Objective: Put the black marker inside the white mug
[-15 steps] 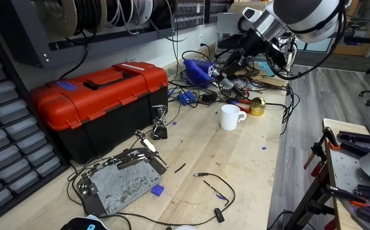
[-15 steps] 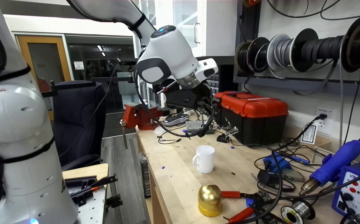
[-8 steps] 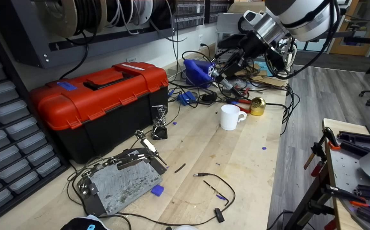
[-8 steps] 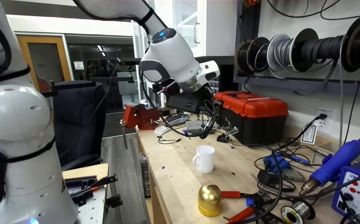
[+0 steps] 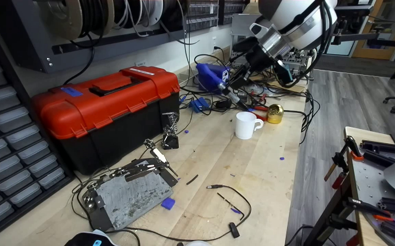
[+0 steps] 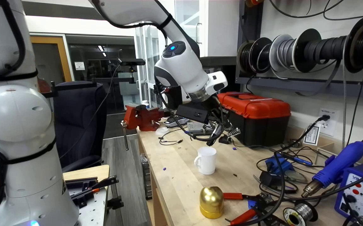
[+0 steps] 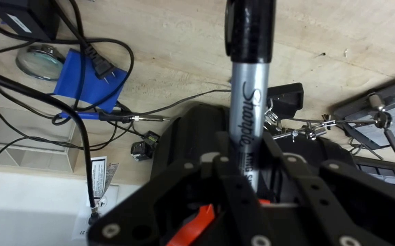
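The white mug (image 5: 245, 126) stands upright on the wooden table, its handle toward the table's open edge; it also shows in an exterior view (image 6: 207, 161). It is out of view in the wrist view. My gripper (image 7: 247, 143) is shut on the black marker (image 7: 250, 89), around its silver body, with the black cap pointing away from the gripper. In both exterior views the marker (image 5: 230, 96) slants down, and its black end (image 6: 210, 143) appears just above the mug's rim. The exact gap in depth cannot be told. The gripper (image 5: 234, 84) is higher than the mug.
A red and black toolbox (image 5: 115, 106) stands along the wall. A gold dome (image 5: 275, 114), red-handled pliers (image 6: 233, 196), cables and a blue heat gun (image 6: 341, 168) lie near the mug. A soldering helper stand (image 5: 136, 191) is on the table's other part.
The arm has moved with the marker toward the wall side and lower, most of it in the last half second. The marker's black end is now closer to the mug's rim. The mug has not moved.
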`<state>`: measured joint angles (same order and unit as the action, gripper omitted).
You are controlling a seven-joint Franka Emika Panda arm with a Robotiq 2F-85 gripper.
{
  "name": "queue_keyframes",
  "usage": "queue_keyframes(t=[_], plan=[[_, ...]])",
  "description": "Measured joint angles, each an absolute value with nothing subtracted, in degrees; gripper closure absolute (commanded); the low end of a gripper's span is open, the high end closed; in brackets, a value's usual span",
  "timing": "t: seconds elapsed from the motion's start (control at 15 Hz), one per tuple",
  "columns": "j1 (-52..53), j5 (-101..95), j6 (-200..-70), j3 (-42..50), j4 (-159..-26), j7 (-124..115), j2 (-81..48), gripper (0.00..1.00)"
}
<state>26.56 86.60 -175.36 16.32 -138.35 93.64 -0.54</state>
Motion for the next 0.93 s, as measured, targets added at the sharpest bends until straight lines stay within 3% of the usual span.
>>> queue_keyframes(t=[0.93], plan=[[26.5,114.5,-175.0,16.3,-134.0,117.1,-6.2,0.94]])
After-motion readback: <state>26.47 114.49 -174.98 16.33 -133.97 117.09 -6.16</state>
